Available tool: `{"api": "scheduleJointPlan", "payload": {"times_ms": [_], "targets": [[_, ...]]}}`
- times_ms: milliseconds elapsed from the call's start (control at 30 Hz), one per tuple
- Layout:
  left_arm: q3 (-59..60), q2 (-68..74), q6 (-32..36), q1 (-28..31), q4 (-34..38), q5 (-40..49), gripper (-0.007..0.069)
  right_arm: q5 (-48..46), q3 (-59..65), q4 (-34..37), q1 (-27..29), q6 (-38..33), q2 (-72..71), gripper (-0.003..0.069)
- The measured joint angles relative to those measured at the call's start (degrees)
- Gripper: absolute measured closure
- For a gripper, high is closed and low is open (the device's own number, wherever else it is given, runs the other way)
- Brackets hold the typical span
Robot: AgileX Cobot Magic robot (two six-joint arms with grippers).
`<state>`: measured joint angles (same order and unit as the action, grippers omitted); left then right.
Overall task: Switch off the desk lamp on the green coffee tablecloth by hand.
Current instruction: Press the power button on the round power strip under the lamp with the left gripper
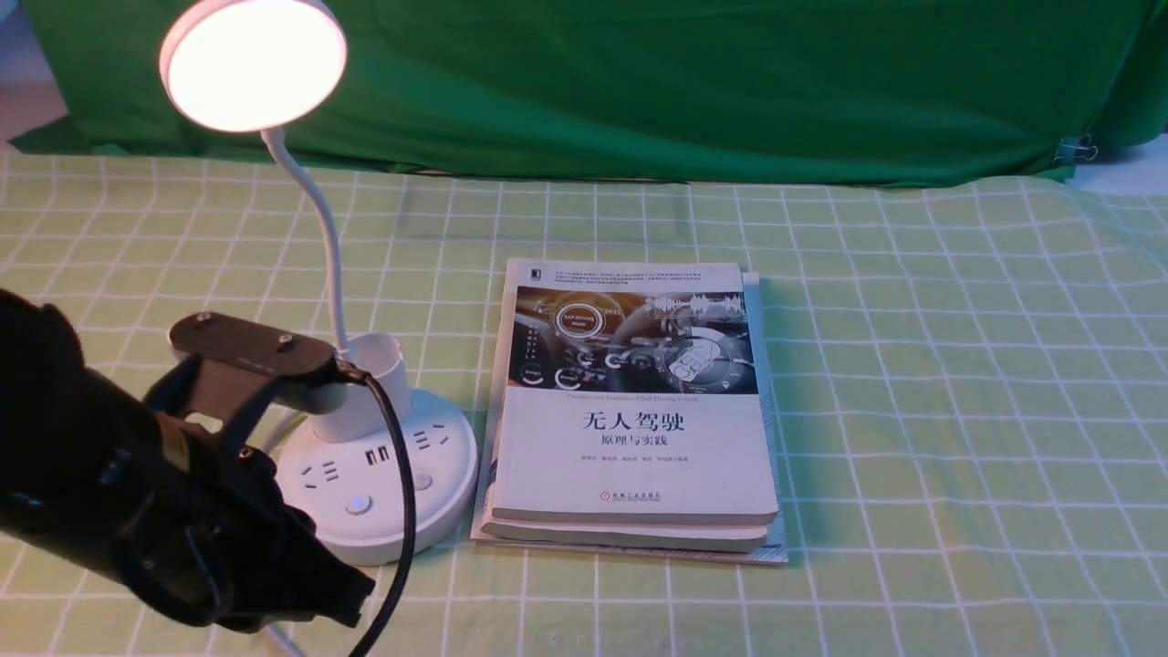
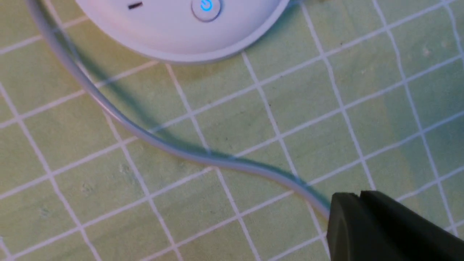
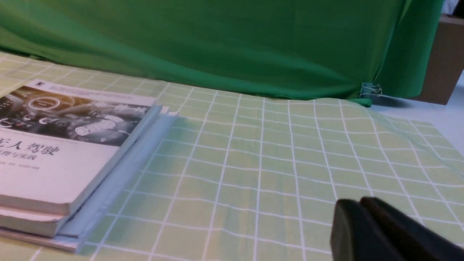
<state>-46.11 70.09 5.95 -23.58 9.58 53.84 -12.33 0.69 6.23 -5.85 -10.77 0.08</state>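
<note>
The white desk lamp stands at the left on the green grid tablecloth [image 1: 958, 411]. Its round disc head [image 1: 253, 62] is lit. Its round base [image 1: 383, 493] carries sockets, a cup holder and two buttons; the front button [image 1: 358, 505] glows blue. My left arm, black with a black cable, reaches in from the lower left. Its gripper [image 1: 351, 598] is shut and empty, just in front of the base and apart from it. In the left wrist view the gripper [image 2: 359, 197] hovers over the lamp's white cord [image 2: 145, 134], with the blue button [image 2: 206, 6] ahead. My right gripper [image 3: 359, 204] is shut and empty over bare cloth.
A stack of books [image 1: 634, 411] lies right beside the lamp base; it also shows in the right wrist view [image 3: 54, 145]. A plain dark green backdrop [image 1: 684, 82] hangs behind, held by a binder clip [image 1: 1081, 148]. The lamp's cord runs along the cloth in front of the base.
</note>
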Motion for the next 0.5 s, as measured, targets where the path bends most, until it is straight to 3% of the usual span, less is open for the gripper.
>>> {"api": "scheduleJointPlan", "payload": {"times_ms": [500], "targets": [[-14.5, 21.3, -0.2, 0.0, -2.3, 1.5, 0.0620, 0.0, 0.0, 0.0, 0.0, 0.0, 0.0, 0.0630]]}}
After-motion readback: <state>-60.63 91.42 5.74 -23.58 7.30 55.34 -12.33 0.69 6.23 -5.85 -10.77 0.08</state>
